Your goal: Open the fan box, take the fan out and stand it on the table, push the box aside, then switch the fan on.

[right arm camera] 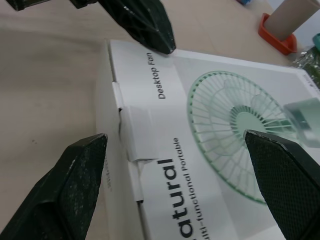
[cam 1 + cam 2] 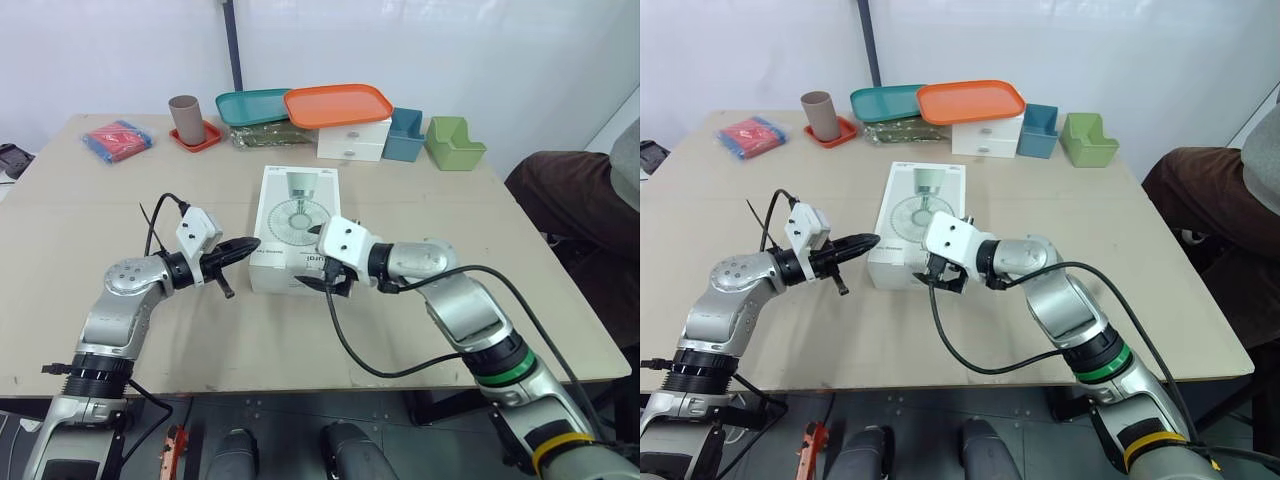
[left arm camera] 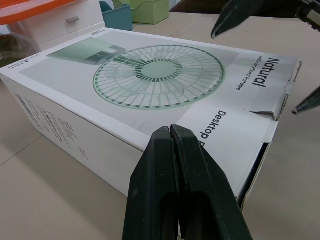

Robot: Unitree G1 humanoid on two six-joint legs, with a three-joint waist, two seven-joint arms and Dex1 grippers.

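Left eye view gives me one white fan box (image 2: 295, 215) lying flat in the middle of the counter (image 2: 90, 230), its end flap toward me still tucked in. My left pincer (image 2: 247, 244) is pressed shut, its tip at the box's near left edge; I cannot tell whether it touches. My right pincer (image 2: 318, 262) is spread wide at the near end of the box, one finger beside the end face and the other above the printed top. In the wrist views I can read "Natural", "Multi-functional Portable" and "Desktop Fan" beside a picture of one green fan. Along the far edge I count two trays, a teal one (image 2: 250, 105) and an orange one (image 2: 338, 105), the orange one resting on a single white chest of two drawers (image 2: 352, 142). There are two bins, one blue (image 2: 403, 137) and one green (image 2: 453, 145). One brown cup (image 2: 185, 118) stands on a small red dish (image 2: 203, 140), one green packet (image 2: 265, 135) lies under the teal tray, and one red packet (image 2: 118, 138) lies far left. One person (image 2: 575, 200) sits at my right.
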